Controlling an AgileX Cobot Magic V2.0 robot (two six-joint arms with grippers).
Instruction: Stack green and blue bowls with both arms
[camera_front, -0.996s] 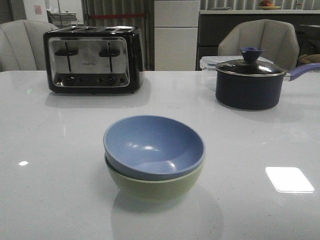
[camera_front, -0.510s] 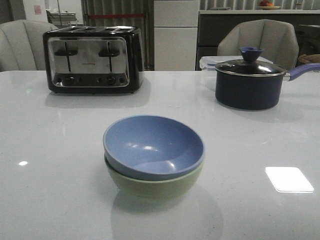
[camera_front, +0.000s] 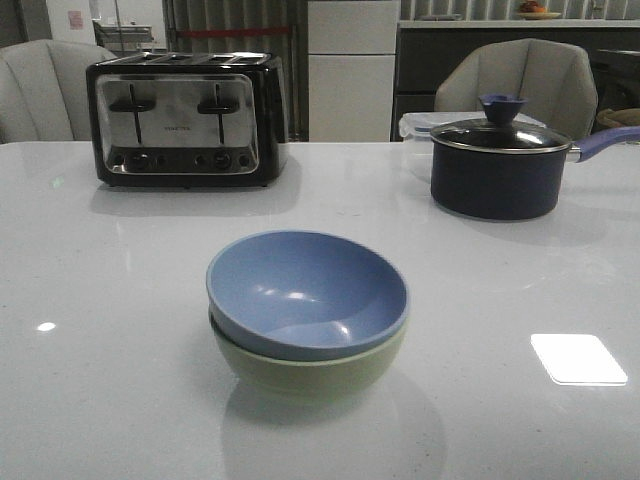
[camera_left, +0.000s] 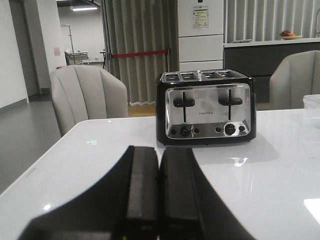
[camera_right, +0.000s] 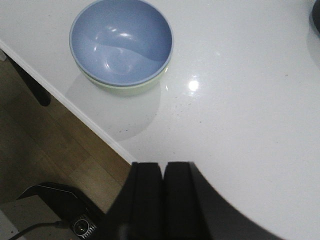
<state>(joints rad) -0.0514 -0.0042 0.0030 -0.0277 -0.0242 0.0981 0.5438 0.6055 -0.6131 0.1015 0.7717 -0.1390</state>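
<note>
Bowls nested: blue bowl sits inside green bowl.
Left gripper and right gripper are closed, empty, well apart from the stack; a careless return sweep could knock it.

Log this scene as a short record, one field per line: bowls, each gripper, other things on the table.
bowls: blue bowl nested in green bowl, upright, mid-table
left gripper: shut, empty, away from bowls, facing toaster
right gripper: shut, empty, apart from the stack
other things: toaster back left; lidded saucepan back right
task state: bowls look stacked
</note>
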